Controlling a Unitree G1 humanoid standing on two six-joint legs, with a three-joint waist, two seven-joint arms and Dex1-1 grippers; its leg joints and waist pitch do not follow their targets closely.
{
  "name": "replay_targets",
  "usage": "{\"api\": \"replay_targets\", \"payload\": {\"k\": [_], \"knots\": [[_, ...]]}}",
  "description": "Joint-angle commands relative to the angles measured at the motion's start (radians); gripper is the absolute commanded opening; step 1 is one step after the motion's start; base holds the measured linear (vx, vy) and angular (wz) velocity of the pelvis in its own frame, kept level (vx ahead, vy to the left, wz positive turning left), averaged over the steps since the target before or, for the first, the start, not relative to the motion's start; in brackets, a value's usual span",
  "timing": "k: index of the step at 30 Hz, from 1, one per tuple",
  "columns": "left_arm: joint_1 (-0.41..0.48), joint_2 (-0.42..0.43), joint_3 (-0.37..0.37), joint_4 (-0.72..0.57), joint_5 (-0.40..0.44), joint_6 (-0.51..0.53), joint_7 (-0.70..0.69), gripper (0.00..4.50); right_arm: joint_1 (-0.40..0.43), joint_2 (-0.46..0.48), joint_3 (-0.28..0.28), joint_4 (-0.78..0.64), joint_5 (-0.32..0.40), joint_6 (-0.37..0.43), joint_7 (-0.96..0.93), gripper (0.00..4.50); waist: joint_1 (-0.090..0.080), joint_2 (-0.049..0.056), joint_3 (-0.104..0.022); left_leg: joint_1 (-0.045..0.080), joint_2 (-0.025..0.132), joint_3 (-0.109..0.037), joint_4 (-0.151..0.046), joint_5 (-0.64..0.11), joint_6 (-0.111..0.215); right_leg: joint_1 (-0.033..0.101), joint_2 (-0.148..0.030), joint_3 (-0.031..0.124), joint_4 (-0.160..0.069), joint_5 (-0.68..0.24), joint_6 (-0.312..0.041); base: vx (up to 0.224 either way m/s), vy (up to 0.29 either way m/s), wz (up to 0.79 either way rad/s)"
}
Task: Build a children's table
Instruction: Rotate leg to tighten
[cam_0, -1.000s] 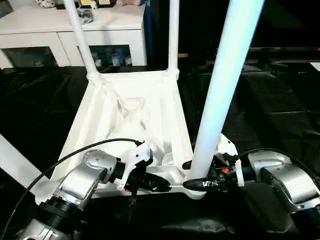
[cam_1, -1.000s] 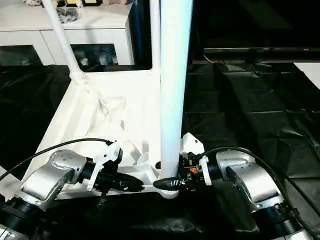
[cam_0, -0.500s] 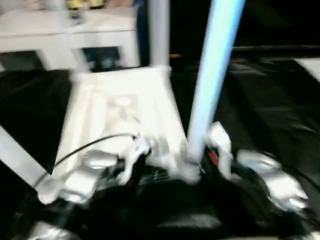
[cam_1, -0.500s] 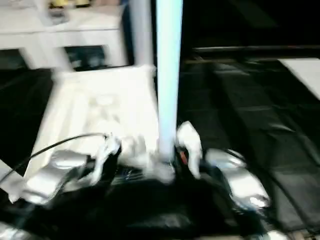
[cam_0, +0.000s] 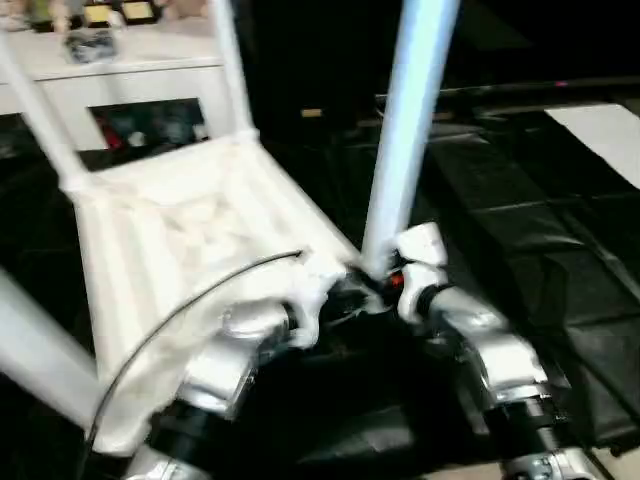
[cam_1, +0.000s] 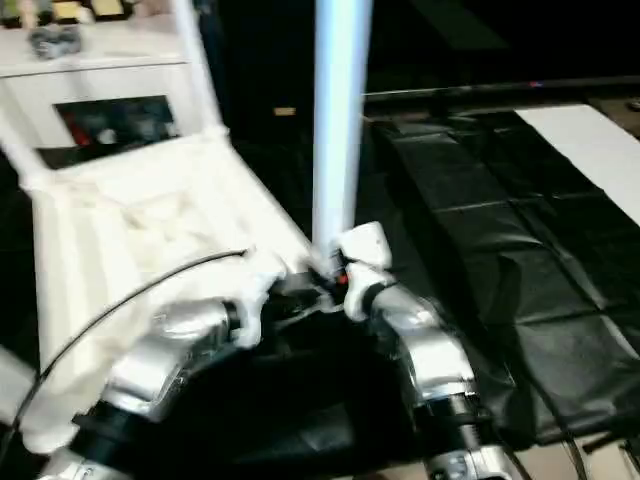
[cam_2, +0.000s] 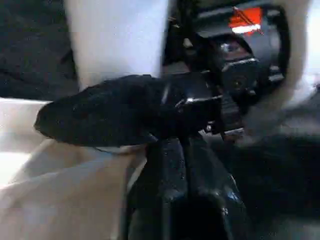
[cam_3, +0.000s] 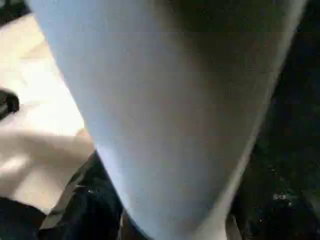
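Right pincer (cam_0: 372, 283): clamped round the base of the near leg (cam_0: 405, 130), which stands upright.
Left pincer (cam_0: 345, 300): closed, empty, at the tabletop's near corner beside that leg.
Tabletop (cam_0: 170, 240): upside down on black sheeting (cam_0: 530, 230), ribbed underside up.
Far legs (cam_0: 228, 65): standing in their corner sockets.
Cabinet (cam_0: 120, 75): white, behind.

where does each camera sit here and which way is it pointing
Left eye view: on the head, looking forward and down at the upturned tabletop and the near leg; both silver forearms show.
Right eye view: beside it on the head, same scene slightly shifted, with the white cabinet behind.
Left wrist view: on the left wrist, looking along the left pincer at the right pincer's finger beside the near leg.
Right wrist view: on the right wrist, pressed close to the near leg.
All four views share the near leg.
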Motion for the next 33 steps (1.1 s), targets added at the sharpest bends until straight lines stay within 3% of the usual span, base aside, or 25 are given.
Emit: {"api": "replay_targets", "payload": {"k": [1, 2, 4, 5, 6, 9, 15, 17, 19, 20, 21, 24, 27, 28, 31, 33], "knots": [[-0.020, -0.013, -0.022, -0.044, -0.038, -0.034, -0.042, 0.00, 0.011, 0.006, 0.085, 0.018, -0.006, 0.024, 0.063, 3.06, 0.014, -0.008, -0.049, 0.005, 0.022, -0.007, -0.076, -0.318, 0.027, 0.040, -0.022, 0.021, -0.083, -0.257, -0.206, 0.000, 0.000, 0.00], [-0.017, 0.000, -0.023, -0.050, -0.044, -0.042, -0.070, 0.00, 0.011, -0.029, 0.096, -0.005, -0.001, 0.022, 0.122, 3.06, 0.016, -0.005, -0.049, 0.006, 0.023, -0.007, -0.075, -0.312, 0.029, 0.040, -0.022, 0.021, -0.081, -0.242, -0.213, 0.000, 0.000, 0.00], [-0.012, 0.033, -0.023, -0.063, -0.062, -0.051, -0.132, 0.00, 0.018, -0.115, 0.115, -0.064, 0.033, 0.016, 0.266, 3.06, 0.026, -0.008, -0.051, 0.007, 0.025, -0.007, -0.073, -0.283, 0.046, 0.048, -0.019, 0.021, -0.075, -0.180, -0.232, 0.000, 0.000, 0.00], [-0.012, 0.038, -0.023, -0.064, -0.065, -0.052, -0.143, 0.00, 0.019, -0.128, 0.117, -0.073, 0.040, 0.015, 0.287, 3.06, 0.026, -0.008, -0.051, 0.007, 0.025, -0.007, -0.073, -0.283, 0.046, 0.048, -0.019, 0.021, -0.075, -0.180, -0.232, 0.000, 0.000, 0.00], [-0.012, 0.041, -0.023, -0.064, -0.066, -0.052, -0.148, 0.00, 0.020, -0.133, 0.117, -0.076, 0.043, 0.014, 0.296, 3.06, 0.031, -0.005, -0.051, 0.004, 0.026, -0.006, -0.071, -0.247, 0.064, 0.050, -0.021, 0.021, -0.067, -0.123, -0.251, 0.000, 0.000, 0.00], [-0.011, 0.116, -0.034, -0.088, -0.089, -0.048, -0.248, 0.00, 0.030, -0.222, 0.118, -0.120, 0.067, -0.004, 0.421, 3.06, 0.045, -0.008, -0.051, 0.009, 0.027, -0.004, -0.069, -0.228, 0.079, 0.051, -0.022, 0.021, -0.065, -0.107, -0.268, 0.000, 0.000, 0.00], [0.001, 0.281, -0.054, -0.162, -0.094, 0.023, -0.373, 0.00, 0.029, -0.289, 0.109, -0.128, 0.077, -0.010, 0.479, 3.06, 0.050, 0.001, -0.043, 0.017, 0.028, -0.005, -0.078, -0.295, 0.039, 0.045, -0.018, 0.023, -0.069, -0.211, -0.252, 0.000, 0.000, 0.00], [0.003, 0.301, -0.045, -0.182, -0.115, 0.057, -0.392, 0.00, 0.031, -0.297, 0.108, -0.132, 0.079, -0.011, 0.489, 3.06, 0.052, 0.004, -0.046, 0.022, 0.028, -0.005, -0.077, -0.298, 0.024, 0.043, -0.016, 0.025, -0.067, -0.209, -0.253, 0.000, 0.000, 0.00], [0.007, 0.347, -0.028, -0.233, -0.132, 0.089, -0.411, 0.41, 0.033, -0.296, 0.096, -0.133, 0.073, -0.014, 0.467, 3.15, 0.053, 0.005, -0.046, 0.021, 0.027, -0.006, -0.079, -0.297, 0.016, 0.044, -0.016, 0.025, -0.064, -0.195, -0.260, 0.000, 0.000, 0.00], [0.010, 0.394, -0.027, -0.278, -0.148, 0.141, -0.438, 0.41, 0.037, -0.295, 0.087, -0.137, 0.074, -0.010, 0.452, 3.15, 0.054, 0.010, -0.045, 0.021, 0.026, -0.006, -0.079, -0.297, 0.014, 0.044, -0.016, 0.025, -0.063, -0.192, -0.261, 0.000, 0.000, 0.00], [0.009, 0.411, -0.024, -0.290, -0.154, 0.159, -0.438, 0.44, 0.039, -0.294, 0.085, -0.140, 0.075, -0.008, 0.449, 3.15, 0.054, 0.007, -0.046, 0.022, 0.026, -0.006, -0.078, -0.295, 0.013, 0.043, -0.015, 0.025, -0.063, -0.181, -0.264, 0.000, 0.000, 0.00], [0.002, 0.426, -0.009, -0.294, -0.145, 0.150, -0.407, 0.70, 0.052, -0.295, 0.085, -0.158, 0.080, -0.003, 0.449, 3.15, 0.055, 0.007, -0.045, 0.021, 0.024, -0.005, -0.077, -0.286, 0.016, 0.045, -0.014, 0.025, -0.062, -0.175, -0.263, 0.000, 0.000, 0.00], [-0.014, 0.390, -0.004, -0.239, -0.073, 0.127, -0.301, 0.83, 0.077, -0.292, 0.092, -0.180, 0.081, -0.005, 0.435, 3.15, 0.059, 0.004, -0.047, 0.018, 0.024, -0.004, -0.073, -0.250, 0.022, 0.049, -0.015, 0.026, -0.061, -0.149, -0.258, 0.000, 0.000, 0.00], [-0.010, 0.395, -0.028, -0.238, -0.045, 0.145, -0.277, 0.88, 0.091, -0.289, 0.094, -0.193, 0.078, -0.003, 0.419, 3.15, 0.062, -0.001, -0.048, 0.018, 0.024, -0.004, -0.072, -0.239, 0.026, 0.049, -0.015, 0.027, -0.062, -0.151, -0.252, 0.000, 0.000, 0.00], [-0.008, 0.370, -0.048, -0.247, -0.051, 0.197, -0.235, 1.19, 0.098, -0.285, 0.083, -0.204, 0.087, 0.005, 0.406, 3.15, 0.065, -0.001, -0.050, 0.017, 0.024, -0.005, -0.072, -0.221, 0.029, 0.050, -0.017, 0.026, -0.059, -0.153, -0.247, 0.000, 0.000, 0.00], [-0.012, 0.360, -0.058, -0.242, -0.046, 0.207, -0.221, 1.26, 0.094, -0.286, 0.080, -0.202, 0.088, 0.005, 0.407, 3.15, 0.064, -0.009, -0.049, 0.015, 0.024, -0.004, -0.070, -0.214, 0.035, 0.049, -0.017, 0.026, -0.060, -0.152, -0.254, 0.000, 0.000, 0.00]]}}
